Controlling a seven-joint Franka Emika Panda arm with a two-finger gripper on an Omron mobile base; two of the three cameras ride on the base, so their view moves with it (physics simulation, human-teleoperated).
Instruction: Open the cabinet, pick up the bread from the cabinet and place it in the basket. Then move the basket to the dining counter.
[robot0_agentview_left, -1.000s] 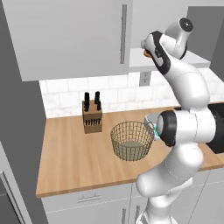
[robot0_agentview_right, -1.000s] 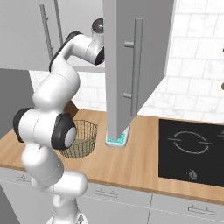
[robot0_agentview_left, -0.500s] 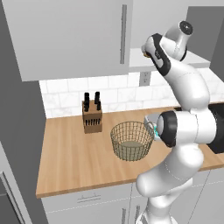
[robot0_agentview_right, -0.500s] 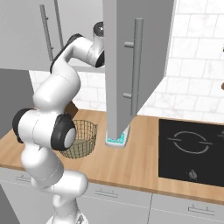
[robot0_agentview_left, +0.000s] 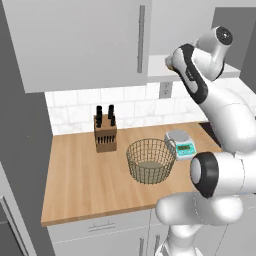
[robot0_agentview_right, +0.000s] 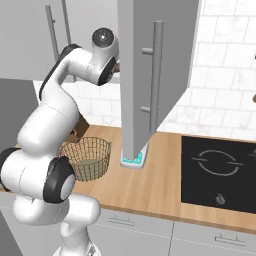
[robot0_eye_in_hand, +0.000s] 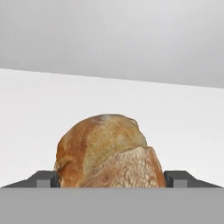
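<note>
The cabinet stands open, its grey door (robot0_agentview_right: 137, 75) swung out toward the right base camera and its white shelf (robot0_agentview_left: 159, 74) bare in front. My arm reaches up onto that shelf. In the hand view the bread (robot0_eye_in_hand: 109, 151), a golden-brown crusty lump, lies on the white shelf between my fingertips (robot0_eye_in_hand: 46, 178). My gripper (robot0_eye_in_hand: 111, 178) is shut on it, one finger against each side. A brown sliver of bread (robot0_agentview_left: 168, 62) shows at the hand. The brassy wire basket (robot0_agentview_left: 149, 160) (robot0_agentview_right: 86, 157) sits on the worktop below. The dining counter is out of view.
A knife block (robot0_agentview_left: 105, 134) stands behind the basket to its left. A small kitchen scale (robot0_agentview_left: 180, 143) (robot0_agentview_right: 134, 159) stands to the basket's right, under the open door. A black cooktop (robot0_agentview_right: 217, 172) is set into the wood worktop (robot0_agentview_left: 82, 180) further right. White tiles back the worktop.
My wrist has edged slightly back, away from the shelf. The basket, knife block and door have stayed put.
</note>
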